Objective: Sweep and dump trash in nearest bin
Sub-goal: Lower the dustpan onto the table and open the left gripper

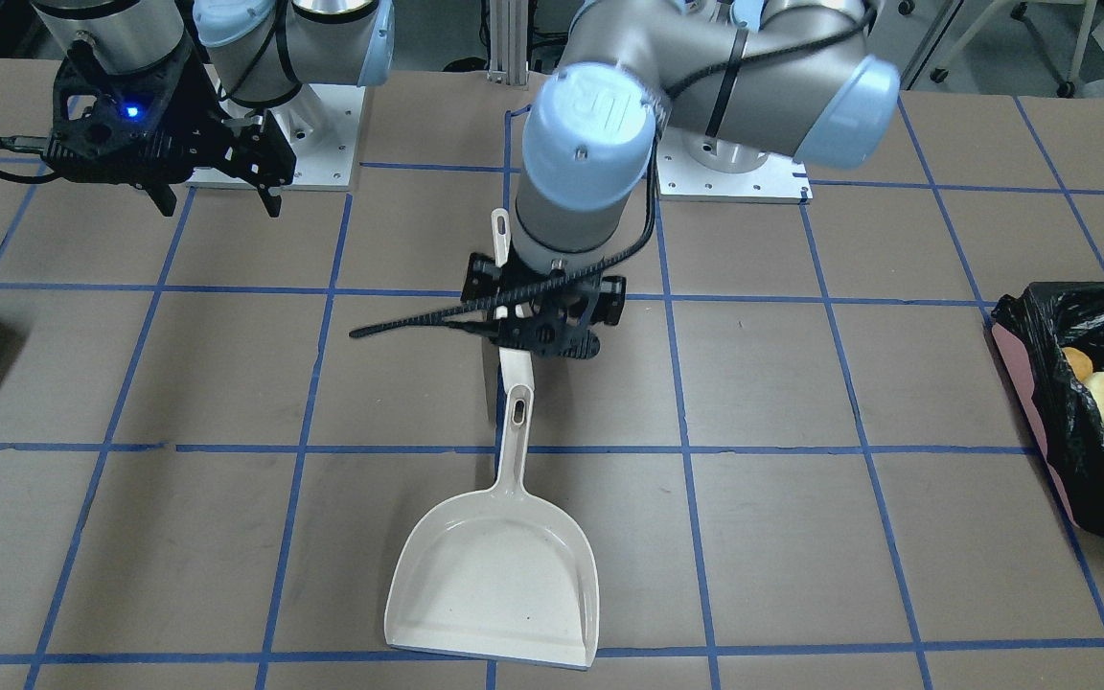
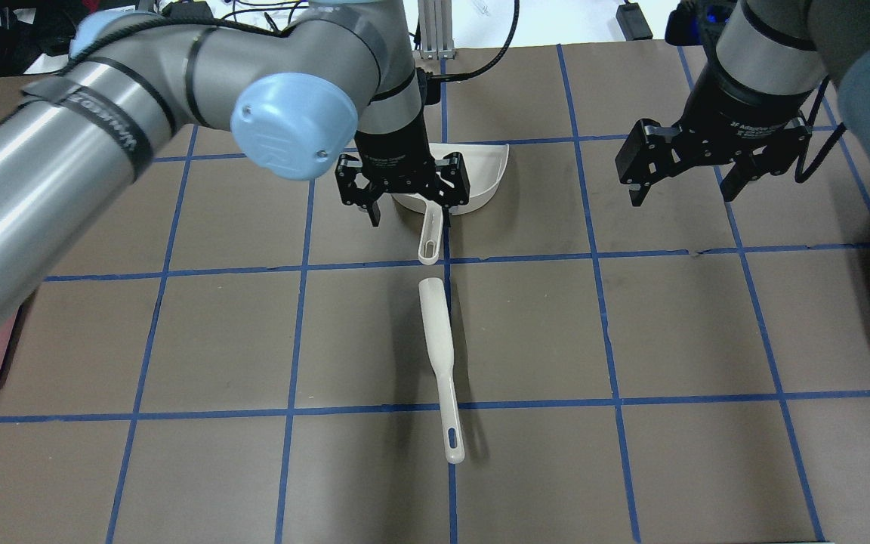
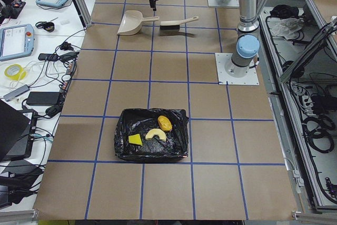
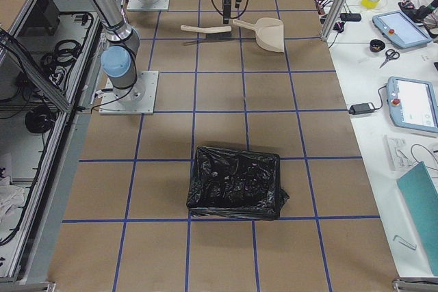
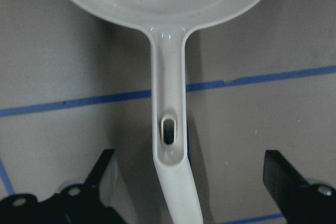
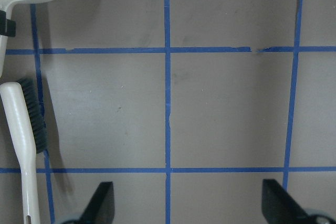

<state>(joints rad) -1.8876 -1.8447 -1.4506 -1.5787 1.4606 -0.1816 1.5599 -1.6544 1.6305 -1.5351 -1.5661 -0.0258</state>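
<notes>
The white dustpan (image 1: 494,575) lies flat on the table, its handle (image 5: 168,103) pointing toward the robot. My left gripper (image 2: 408,215) hovers open over that handle, one finger on each side, touching nothing. The white brush (image 2: 439,355) lies just behind the pan, in line with it. All three trash items sit inside the pink-sided, black-lined bin (image 3: 152,151): the croissant piece (image 3: 155,135), the potato lump (image 3: 165,123) and the yellow sponge wedge (image 3: 135,139). My right gripper (image 2: 683,195) hangs open and empty, well to the side.
A plain dark bin (image 4: 236,182) stands toward the table's right end. The pink-sided bin (image 1: 1022,383) stands near the table edge on my left. Blue tape lines grid the brown tabletop. Operator desks with tablets (image 4: 410,29) border the far side.
</notes>
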